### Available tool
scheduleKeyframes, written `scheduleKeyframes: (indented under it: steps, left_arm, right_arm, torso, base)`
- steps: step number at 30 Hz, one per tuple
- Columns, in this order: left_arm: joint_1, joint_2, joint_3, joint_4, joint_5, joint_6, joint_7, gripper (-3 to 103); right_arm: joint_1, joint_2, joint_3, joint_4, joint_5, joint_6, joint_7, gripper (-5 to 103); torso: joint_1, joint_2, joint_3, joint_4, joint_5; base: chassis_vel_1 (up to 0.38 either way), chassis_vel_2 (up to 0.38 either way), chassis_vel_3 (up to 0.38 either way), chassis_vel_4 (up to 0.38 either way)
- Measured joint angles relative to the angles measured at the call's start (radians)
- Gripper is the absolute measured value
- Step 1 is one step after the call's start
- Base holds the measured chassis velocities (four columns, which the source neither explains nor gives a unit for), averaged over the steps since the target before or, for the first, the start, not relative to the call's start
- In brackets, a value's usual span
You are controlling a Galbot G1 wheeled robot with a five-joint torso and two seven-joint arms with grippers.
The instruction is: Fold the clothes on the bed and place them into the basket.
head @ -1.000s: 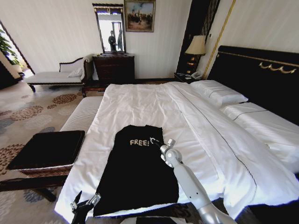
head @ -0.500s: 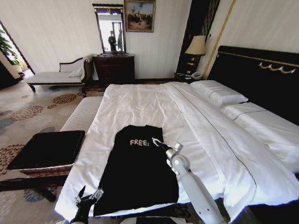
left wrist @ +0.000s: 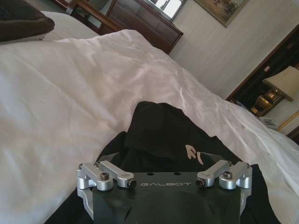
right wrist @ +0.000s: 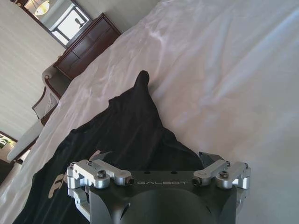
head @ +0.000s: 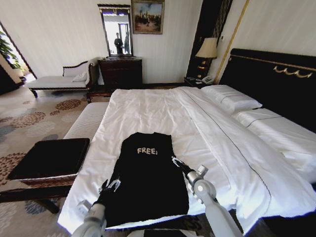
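The clothes are one black sleeveless top (head: pixel 145 180) with white "FREE!" lettering, lying flat near the foot of the white-sheeted bed (head: pixel 163 106). My left gripper (head: pixel 110 185) hovers open over the top's left edge, about halfway down its length. At the top's right edge, my right gripper (head: pixel 177 163) is also open with nothing held. The left wrist view looks along the top (left wrist: pixel 159 135) toward its lettering, and the right wrist view shows a shoulder strap of the top (right wrist: pixel 128 121) pointing up the sheet (right wrist: pixel 224 70). The wicker basket (head: pixel 49 159) with a flat black top stands on a bench left of the bed.
A pale striped bench (head: pixel 86 121) runs along the bed's left side beyond the basket. White pillows (head: pixel 232 98) lie against the black headboard (head: pixel 276 84) at right. A dark dresser (head: pixel 121 71), a chaise longue (head: pixel 59 80) and a lamp (head: pixel 207 49) line the far wall.
My left gripper has moved in from the bed's foot edge onto the top's left side. The right gripper has drawn back from beside the lettering to the top's right edge.
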Motion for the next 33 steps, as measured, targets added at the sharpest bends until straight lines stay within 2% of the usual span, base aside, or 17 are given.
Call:
scheduleKeyframes:
  steps: [3,6,15,20,21,23,24,26,32,33]
  left_arm:
    - [-0.060,0.002,0.012,0.032,-0.021,0.009,-0.006,98]
    - [-0.138,0.008,0.025,0.114,-0.022,0.022,-0.017,98]
    - [-0.181,0.009,0.053,0.212,-0.021,0.018,0.001,94]
    - [-0.226,0.002,0.063,0.267,-0.034,0.003,0.011,85]
    - [-0.248,0.001,0.066,0.285,-0.048,0.003,0.012,74]
    - [-0.258,0.001,0.068,0.292,-0.054,0.003,0.012,74]
    - [-0.270,0.001,0.071,0.301,-0.062,0.003,0.013,70]
    - [-0.291,-0.001,0.076,0.316,-0.069,0.000,0.017,68]
    - [-0.313,-0.031,0.070,0.333,-0.070,-0.015,0.019,64]
    - [-0.313,-0.033,0.067,0.335,-0.070,-0.021,0.018,66]
  right_arm:
    - [-0.018,0.001,0.004,0.009,-0.006,0.000,0.003,100]
    - [-0.036,0.005,0.006,0.022,-0.014,0.001,0.011,100]
    - [-0.028,0.005,0.010,0.029,-0.010,0.000,0.026,100]
    - [-0.031,0.003,0.016,0.030,0.020,-0.007,0.034,100]
    - [-0.034,0.004,0.018,0.029,0.020,-0.007,0.034,100]
    - [-0.036,0.005,0.019,0.029,0.021,-0.007,0.034,100]
    - [-0.038,0.007,0.019,0.029,0.026,-0.007,0.035,100]
    - [-0.044,0.013,0.020,0.034,0.053,-0.012,0.042,100]
    - [-0.060,0.014,0.020,0.035,0.047,-0.018,0.041,100]
    - [-0.061,0.013,0.020,0.035,0.045,-0.018,0.041,100]
  torso:
    - [0.000,0.000,0.000,0.0000,0.0002]
    - [0.000,0.000,0.000,0.0000,0.0000]
    - [0.000,0.000,0.000,0.0003,0.0000]
    - [0.000,0.000,0.000,0.0001,0.0000]
    - [0.000,0.000,0.000,0.0000,-0.0001]
    - [0.000,0.000,0.000,0.0000,0.0000]
    - [0.000,0.000,0.000,0.0000,0.0000]
    - [0.000,0.000,0.000,0.0000,0.0000]
    - [0.000,0.000,0.000,0.0000,0.0000]
    - [0.000,0.000,0.000,0.0000,0.0000]
  base:
    - [0.000,0.000,0.000,0.000]
    - [0.000,0.000,0.000,0.000]
    - [0.000,0.000,0.000,0.000]
    - [0.000,0.000,0.000,0.000]
    - [0.000,0.000,0.000,0.000]
    - [0.000,0.000,0.000,0.000]
    - [0.000,0.000,0.000,0.000]
    - [0.000,0.000,0.000,0.000]
    - [0.000,0.000,0.000,0.000]
    - [0.000,0.000,0.000,0.000]
